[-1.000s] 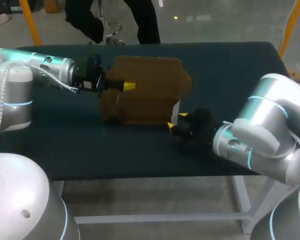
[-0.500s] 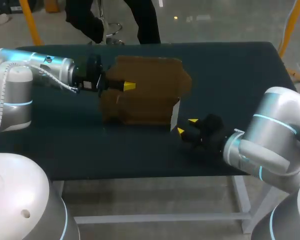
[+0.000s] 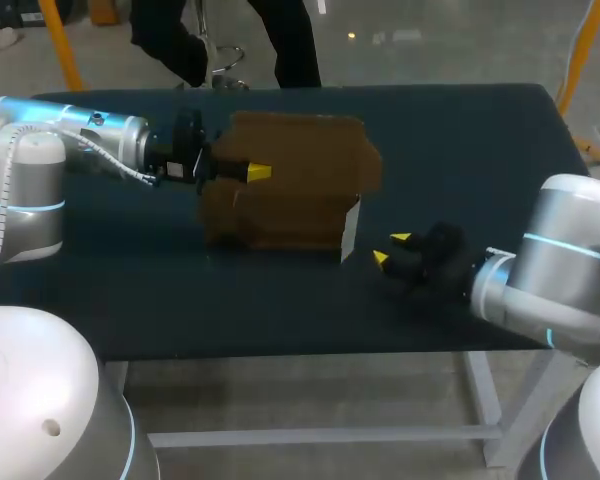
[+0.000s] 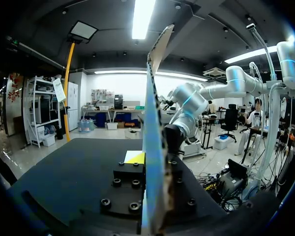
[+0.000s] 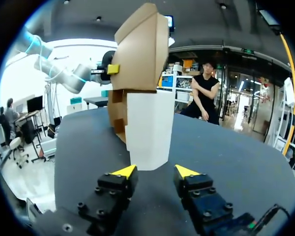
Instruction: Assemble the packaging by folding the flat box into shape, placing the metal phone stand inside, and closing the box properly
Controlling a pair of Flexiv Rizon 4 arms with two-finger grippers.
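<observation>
The brown cardboard box stands partly folded in the middle of the table, with a white end flap at its right front corner. My left gripper is shut on one of the box's upright panels. In the left wrist view that panel runs edge-on between the fingers. My right gripper rests low over the table to the right of the white flap, open and apart from it. In the right wrist view the box and its white flap stand just ahead of the open right gripper. No phone stand is in view.
The dark table has bare surface right of and behind the box. Its front edge lies close below my right gripper.
My right gripper has drawn back from the box's white flap, to the right and toward the front edge, its fingers a little closer together. The left arm and box have not moved.
</observation>
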